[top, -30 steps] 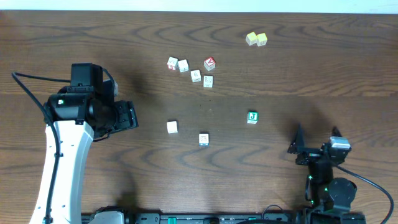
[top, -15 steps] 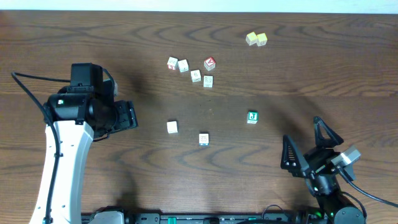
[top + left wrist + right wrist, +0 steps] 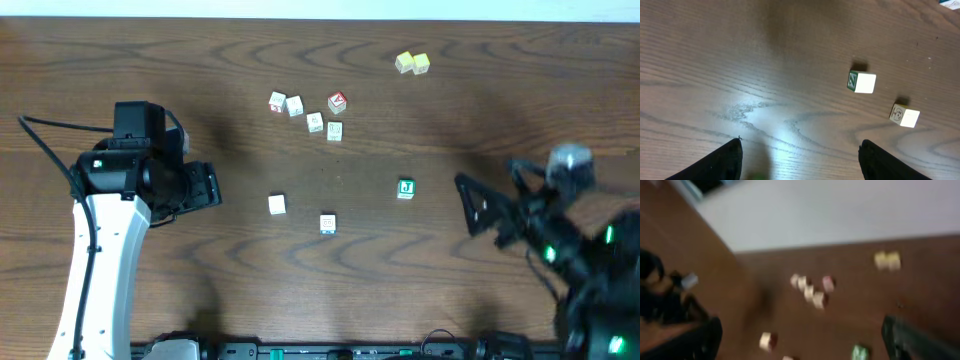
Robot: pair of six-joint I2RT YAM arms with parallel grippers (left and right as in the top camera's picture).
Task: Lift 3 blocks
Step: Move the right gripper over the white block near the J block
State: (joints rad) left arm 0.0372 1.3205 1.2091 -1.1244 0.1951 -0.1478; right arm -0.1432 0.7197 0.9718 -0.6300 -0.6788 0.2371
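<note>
Right pincer (image 3: pixel 487 180) apart, empty, right of J block (image 3: pixel 405 188); hasty approach could knock it away. Left pincer (image 3: pixel 800 152) apart too.

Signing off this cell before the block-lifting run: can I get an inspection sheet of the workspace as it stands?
Surface: dark brown wood-grain table, nothing spilled.
Job's things: green cube with white J, white cube with green lettered side, whitish cube with orange mark; spaced apart on the table, none held.
Clutter: cluster of five white and red lettered cubes; two pale yellow cubes side by side near the far edge.
Claws: left claw open, empty; right claw open, empty.
Cables: black cable looping beside the left arm, clear of the cubes.
Surroundings: pale strip beyond the far edge; nothing else seen.
</note>
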